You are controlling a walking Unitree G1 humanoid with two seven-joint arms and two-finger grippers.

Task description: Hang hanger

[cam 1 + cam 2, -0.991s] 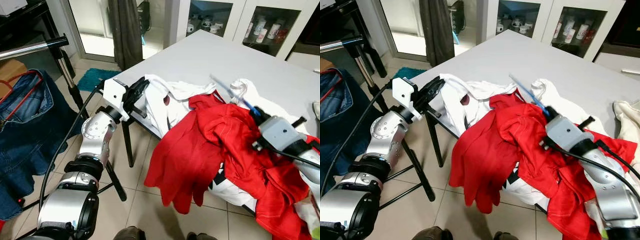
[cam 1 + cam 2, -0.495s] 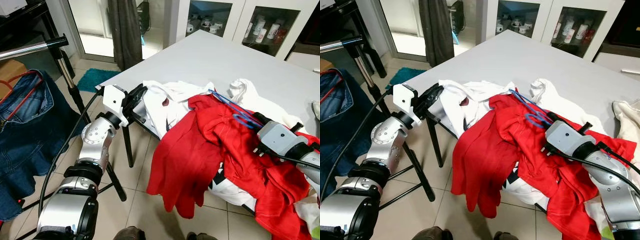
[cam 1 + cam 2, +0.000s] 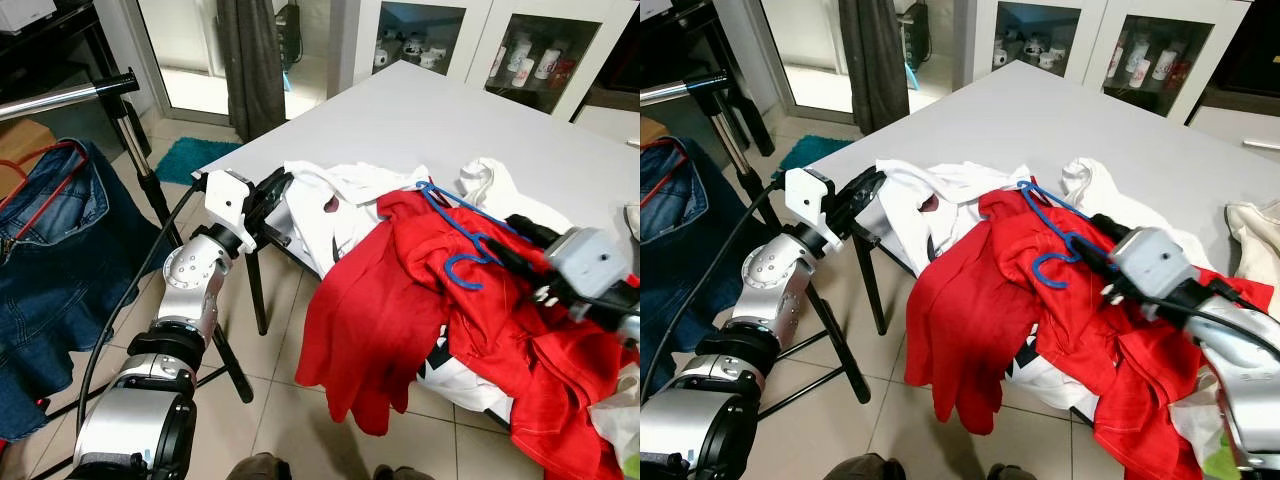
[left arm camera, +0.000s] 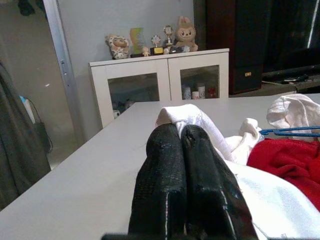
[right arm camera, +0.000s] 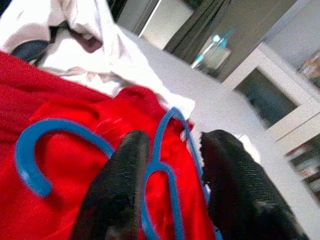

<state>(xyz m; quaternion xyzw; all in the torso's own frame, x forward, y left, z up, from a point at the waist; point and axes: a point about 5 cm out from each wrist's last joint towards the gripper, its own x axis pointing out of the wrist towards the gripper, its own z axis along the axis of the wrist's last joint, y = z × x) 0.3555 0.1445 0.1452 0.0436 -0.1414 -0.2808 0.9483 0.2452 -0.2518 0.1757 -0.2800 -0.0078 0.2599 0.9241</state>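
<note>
Eye views: grey table [image 3: 420, 110], its near edge heaped with clothes. Red garment [image 3: 400, 300] drapes over the near edge and hangs toward the floor; white garment [image 3: 335, 205] lies to its left and behind it. Blue hanger [image 3: 462, 240] lies on top of the red garment, hook end curling at the near left. Right gripper [image 3: 515, 258] is on the right, over the red garment, reaching left; its black fingers touch the hanger's wire. Left gripper [image 3: 275, 190] is at the table's near-left corner, fingers against the edge of the white garment. Far left: a metal rail [image 3: 65, 95] on a stand, with jeans [image 3: 50, 240] on a red hanger below it. Teal mat [image 3: 195, 155] lies on the tiled floor past the stand. Glass-door cabinet [image 3: 520, 50] with cups stands beyond the table.

Left wrist view: the two black fingers [image 4: 167, 180] lie pressed together, closed, nothing seen between them. White garment just past the tips; red garment and a stretch of blue hanger to one side; white cabinet with figurines beyond the table.

Right wrist view: fingers [image 5: 120, 185] stand parted, the hanger's blue wire running between them, close against one finger; a firm grip cannot be told. The hook rests on the red garment; white garment beyond.
</note>
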